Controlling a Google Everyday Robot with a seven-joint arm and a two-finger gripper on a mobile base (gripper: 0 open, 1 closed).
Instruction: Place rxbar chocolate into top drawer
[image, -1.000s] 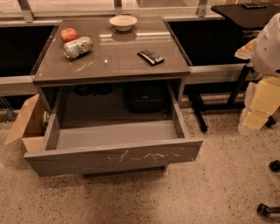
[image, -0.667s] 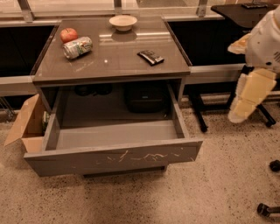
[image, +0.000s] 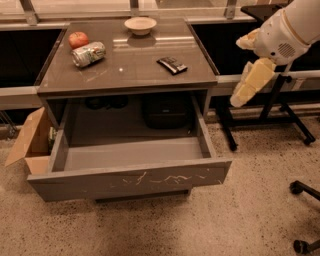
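The rxbar chocolate (image: 172, 64), a small dark bar, lies flat on the right side of the grey table top (image: 135, 75). The top drawer (image: 131, 181) is pulled out wide under the table, its front panel marked with white scratches and a black case and dark glasses in its back. My gripper (image: 242, 70) hangs in the air to the right of the table, a hand's breadth or so higher than its top and a short way right of the bar. It is open and holds nothing.
A green-and-white can (image: 88, 53) lies on its side at the table's left, with a red apple (image: 78, 39) behind it and a white bowl (image: 140, 24) at the back. A tan cardboard box (image: 31, 142) stands left of the drawer. A black stand (image: 280, 107) and chair casters (image: 302, 190) are on the right.
My arm has swung forward and to the left, closer to the table's right edge. The objects on the table have not moved and the drawer stays open.
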